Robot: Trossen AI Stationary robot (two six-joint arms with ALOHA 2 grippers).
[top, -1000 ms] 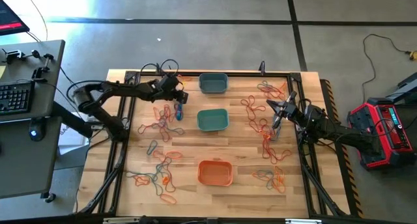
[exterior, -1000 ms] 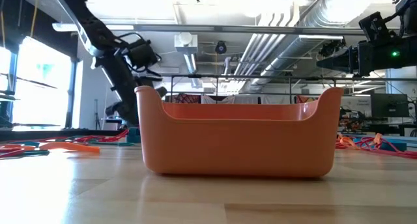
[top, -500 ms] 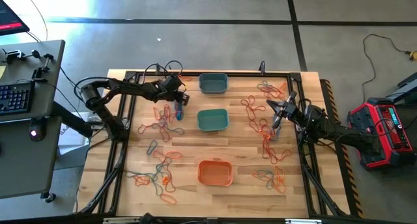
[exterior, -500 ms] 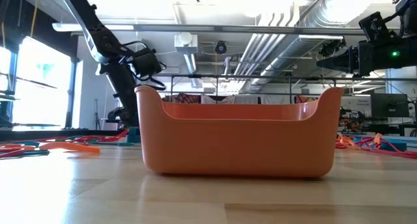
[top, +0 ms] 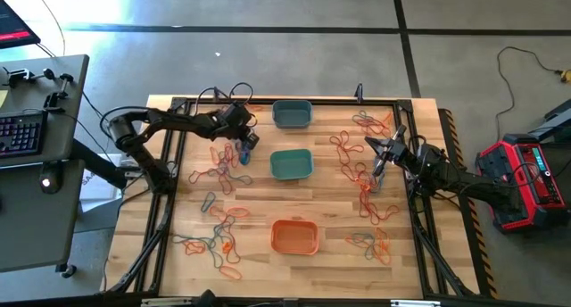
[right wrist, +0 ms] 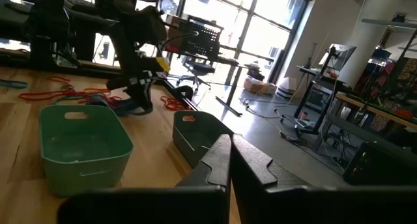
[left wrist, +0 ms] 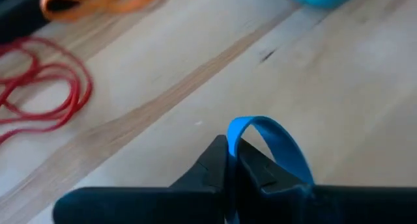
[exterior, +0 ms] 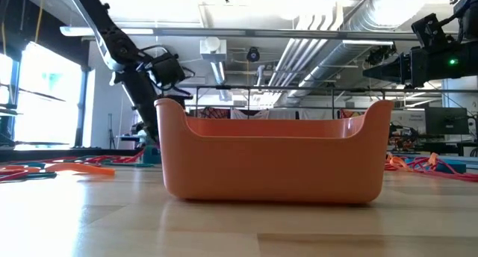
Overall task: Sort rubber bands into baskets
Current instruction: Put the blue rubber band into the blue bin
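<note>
Left gripper [top: 246, 145], pinching a blue rubber band [left wrist: 268, 140], has only just closed on it, low over the table, so it still has to be lifted and carried to a basket; right gripper [top: 378, 161] is pressed together, idle at right.

three small rounded plastic baskets stand mid-table: grey-blue [top: 292, 114] far, teal-green [top: 291, 164] middle, orange [top: 294, 236] near; thin orange, red and blue-teal rubber bands [top: 217, 169] lie scattered left and right.
</note>
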